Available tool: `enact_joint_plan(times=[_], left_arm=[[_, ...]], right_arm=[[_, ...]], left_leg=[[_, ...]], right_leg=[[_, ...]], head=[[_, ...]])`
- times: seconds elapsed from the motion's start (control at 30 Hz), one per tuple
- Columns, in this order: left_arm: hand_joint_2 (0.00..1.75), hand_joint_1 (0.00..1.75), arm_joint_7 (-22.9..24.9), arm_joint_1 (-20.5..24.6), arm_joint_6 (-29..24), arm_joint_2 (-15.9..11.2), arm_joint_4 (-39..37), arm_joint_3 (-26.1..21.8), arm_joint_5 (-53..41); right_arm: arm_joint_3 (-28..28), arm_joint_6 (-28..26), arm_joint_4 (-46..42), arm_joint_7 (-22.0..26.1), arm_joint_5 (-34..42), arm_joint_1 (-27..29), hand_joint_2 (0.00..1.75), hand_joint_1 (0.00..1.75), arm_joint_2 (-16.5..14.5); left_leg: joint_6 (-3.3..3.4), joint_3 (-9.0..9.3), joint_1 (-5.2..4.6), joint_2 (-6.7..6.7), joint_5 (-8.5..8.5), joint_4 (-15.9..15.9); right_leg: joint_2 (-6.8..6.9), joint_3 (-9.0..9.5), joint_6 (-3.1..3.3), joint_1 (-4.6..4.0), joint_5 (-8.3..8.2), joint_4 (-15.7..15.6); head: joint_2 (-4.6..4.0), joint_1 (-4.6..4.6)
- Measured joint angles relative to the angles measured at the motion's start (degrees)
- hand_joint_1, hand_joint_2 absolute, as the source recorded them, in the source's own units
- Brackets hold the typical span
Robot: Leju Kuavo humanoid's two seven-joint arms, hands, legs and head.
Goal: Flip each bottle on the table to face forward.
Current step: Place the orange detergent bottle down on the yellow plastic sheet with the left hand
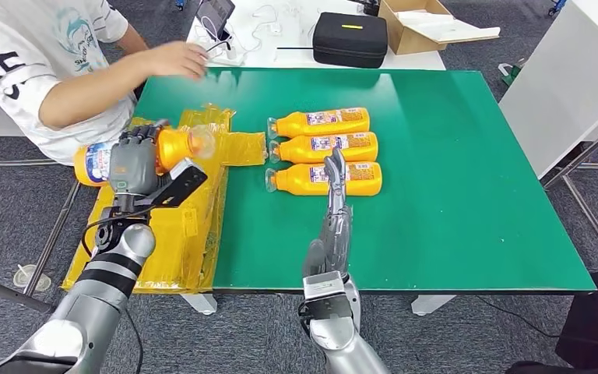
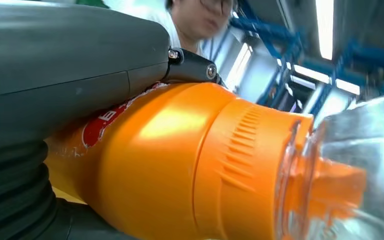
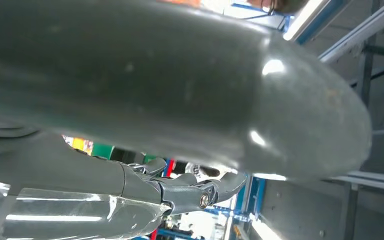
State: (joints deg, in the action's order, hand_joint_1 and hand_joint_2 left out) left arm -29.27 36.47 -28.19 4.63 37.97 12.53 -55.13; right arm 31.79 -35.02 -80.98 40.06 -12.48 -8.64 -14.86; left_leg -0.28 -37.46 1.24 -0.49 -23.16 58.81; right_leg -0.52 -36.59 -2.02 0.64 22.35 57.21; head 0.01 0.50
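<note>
Three orange bottles lie side by side mid-table with their clear caps to the left: the far one (image 1: 319,121), the middle one (image 1: 324,146) and the near one (image 1: 300,179). My right hand (image 1: 334,212) reaches over the near bottle with its fingers (image 3: 180,192) held straight and nothing in them; I cannot tell whether it touches the bottle. My left hand (image 1: 131,165) grips a fourth orange bottle (image 1: 173,146) around its body, above the table's left edge, clear cap pointing right. The left wrist view shows that bottle (image 2: 180,160) close up under the hand (image 2: 55,75).
Crumpled yellow film (image 1: 195,226) covers the left edge of the green table (image 1: 452,195). A person in a white shirt (image 1: 39,54) reaches an arm over the far left corner. A black case (image 1: 350,37) and a cardboard box (image 1: 420,23) sit behind the table.
</note>
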Motion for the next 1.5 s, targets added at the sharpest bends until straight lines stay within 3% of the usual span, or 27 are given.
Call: enact_joint_plan(times=[0.37, 0.8, 0.87, 0.9, 0.93, 1.0, 1.03, 1.07, 1.2, 1.5], left_arm=[[1.75, 1.75, 0.6, 4.5, 19.1, -5.0, -12.6, 5.4, -4.9], [1.75, 1.74, 2.9, 4.8, 27.0, -7.6, -17.3, 6.8, -5.3], [1.75, 1.5, 2.9, 4.5, 27.4, -7.8, -17.6, 6.8, -5.0], [1.75, 1.27, 2.8, 4.4, 27.5, -7.9, -17.7, 6.8, -4.9], [1.75, 0.86, 2.8, 4.4, 27.8, -7.9, -17.9, 6.8, -4.9], [1.75, 0.24, 2.6, 4.2, 28.5, -8.0, -18.0, 6.9, -4.7], [1.75, 0.03, 2.4, 4.1, 29.0, -8.0, -18.1, 6.9, -4.4], [1.75, 0.02, 2.2, 3.9, 29.6, -8.0, -18.2, 6.9, -4.1], [0.0, 0.0, 0.8, 3.5, 31.7, -8.0, -18.3, 6.8, -2.6], [0.0, 0.0, -3.6, 3.5, 39.0, -8.6, -18.3, 6.0, 1.9]], right_arm=[[0.1, 4.7, 0.6, 0.0, 1.7, 0.0, 0.0, 0.0, 0.3], [0.8, 6.9, 2.7, 0.0, 2.0, 0.0, 0.0, 0.0, 0.2], [0.9, 7.1, 3.0, 0.0, 2.1, 0.0, 0.0, 0.0, 0.2], [0.9, 7.2, 3.2, 0.0, 2.1, -0.1, 0.44, 0.0, 0.1], [0.9, 7.3, 3.4, 0.0, 2.1, -0.1, 0.87, 0.0, 0.0], [1.0, 7.5, 3.7, 0.0, 2.2, -0.1, 1.75, 0.0, -0.1], [1.0, 7.6, 3.8, 0.0, 2.2, -0.1, 1.75, 0.0, -0.1], [1.0, 7.6, 4.0, 0.0, 2.3, -0.1, 1.75, 0.0, -0.1], [1.0, 8.0, 4.5, 0.0, 2.3, -0.1, 1.75, 0.0, -0.3], [0.9, 8.4, 5.4, 0.0, 2.8, -0.2, 1.75, 0.0, -0.4]], left_leg=[[-0.02, -0.04, 0.05, 0.11, 0.0, 0.0], [-0.02, -0.09, 0.04, 0.08, 0.0, 0.0], [-0.02, -0.09, 0.04, 0.07, 0.0, 0.0], [-0.02, -0.09, 0.04, 0.06, 0.0, 0.0], [-0.02, -0.09, 0.04, 0.05, 0.0, 0.0], [-0.02, -0.08, 0.04, 0.03, 0.0, 0.0], [-0.02, -0.07, 0.04, 0.03, 0.0, 0.0], [-0.02, -0.07, 0.04, 0.03, 0.0, 0.0], [-0.02, -0.04, 0.04, 0.01, 0.0, 0.0], [-0.02, 0.12, 0.04, -0.09, 0.0, 0.0]], right_leg=[[-0.07, -0.11, 0.06, -0.05, -0.01, 0.0], [-0.06, -0.11, 0.06, -0.03, -0.01, 0.0], [-0.06, -0.11, 0.06, -0.03, -0.01, 0.0], [-0.06, -0.11, 0.06, -0.03, -0.01, 0.0], [-0.06, -0.11, 0.06, -0.03, -0.01, 0.0], [-0.06, -0.1, 0.06, -0.03, -0.01, 0.0], [-0.06, -0.1, 0.06, -0.03, -0.01, 0.0], [-0.06, -0.09, 0.06, -0.03, -0.01, 0.0], [-0.04, -0.04, 0.06, -0.03, -0.01, 0.0], [0.05, 0.19, 0.08, -0.03, 0.03, 0.0]], head=[[-0.01, -0.01], [-0.01, -0.01], [-0.01, -0.01], [-0.01, -0.01], [-0.01, -0.02], [-0.01, -0.02], [-0.01, -0.02], [-0.01, -0.02], [-0.01, -0.01], [0.0, -0.02]])
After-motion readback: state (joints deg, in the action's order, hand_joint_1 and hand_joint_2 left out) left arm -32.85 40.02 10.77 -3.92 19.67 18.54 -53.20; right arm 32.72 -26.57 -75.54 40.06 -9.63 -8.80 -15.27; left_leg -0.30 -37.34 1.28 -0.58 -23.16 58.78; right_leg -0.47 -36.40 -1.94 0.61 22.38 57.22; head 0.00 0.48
